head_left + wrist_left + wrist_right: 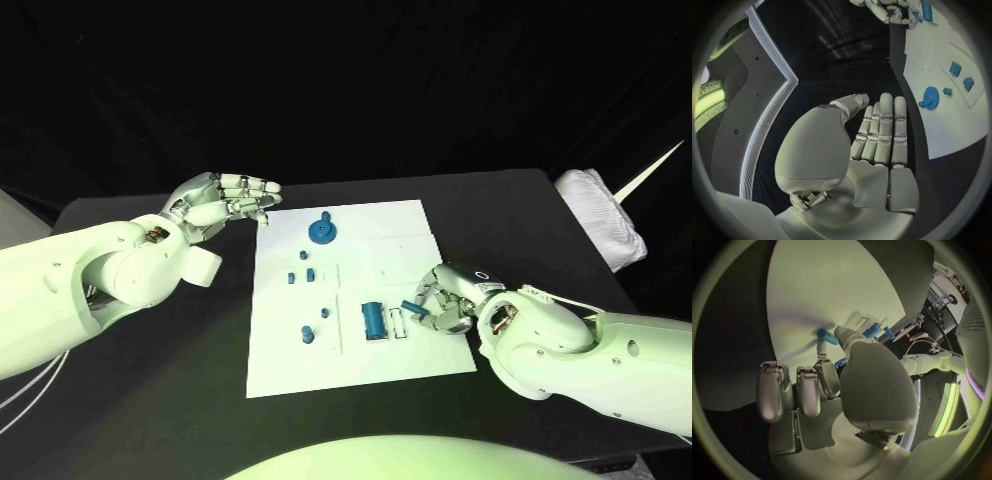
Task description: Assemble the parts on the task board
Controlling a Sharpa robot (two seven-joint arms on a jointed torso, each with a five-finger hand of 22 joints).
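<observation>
The table [159, 400] under me is black and matte, and the board [361, 300] lies flat in its middle, a white rectangular plate with shallow outlined recesses. Beyond the board's far right corner, at the table's edge, sits a white bundle [603, 228] of crinkled material, well apart from the board.

My left arm [87, 285] is smooth white shell and ends at the board's far left corner. My left hand [224, 203] hovers there just off the board's edge, silver fingers [882, 130] side by side and nearly straight, holding nothing. Nothing lies between it and the parts.

My right arm [606, 355] comes in along the board's right edge. My right hand [450, 298] rests over that edge, and it pinches a small blue peg [414, 309] between thumb and a fingertip; the other fingers [772, 390] hang curled and free. The hand covers part of the board's right side, so I cannot tell what lies beneath it.

I count seven blue parts on the board besides the peg. The biggest is a round gear [325, 233] with a knob, near the far edge. A cylinder [374, 319] lies just left of my right hand. Two small blocks [302, 273] sit toward the board's middle, one tiny piece [303, 254] between them and the gear, and two small round pieces [307, 333] lie left of the cylinder.
</observation>
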